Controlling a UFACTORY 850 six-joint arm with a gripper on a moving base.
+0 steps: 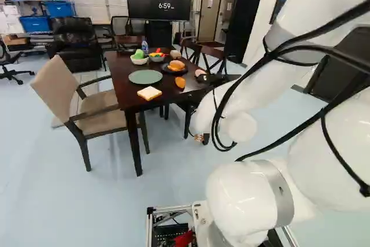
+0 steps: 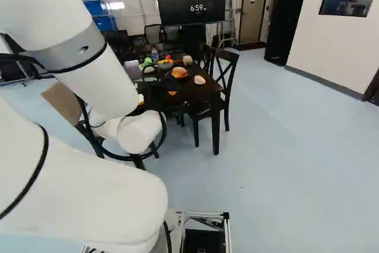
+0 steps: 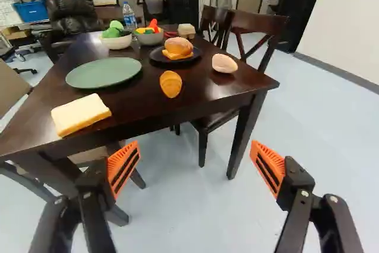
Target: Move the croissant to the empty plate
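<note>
1. One croissant (image 3: 170, 85) is seen on the desk (image 3: 139, 108), by its near edge; it is touched by neither finger.
2. One empty plate (image 3: 103, 73), green, is set to the croissant's left and a little farther back.
3. One pincer (image 1: 217, 77) is seen, its two fingers held wide apart.
4. One slice of bread (image 3: 80, 114) is laid at the near left, nearer than the empty plate.
5. One dark plate (image 3: 155, 58) is placed beyond the croissant, and one sandwich (image 3: 177, 48) is carried on it.
6. One pale pink piece (image 3: 225, 63) is found right of the croissant, near the right edge.
7. Two bowls are counted at the far side: a white bowl (image 3: 117, 42) on the left, filled with green food, and a grey bowl (image 3: 149, 39) beside it, filled with mixed colours.
8. One bottle (image 3: 129, 18) is stood behind them.
</note>
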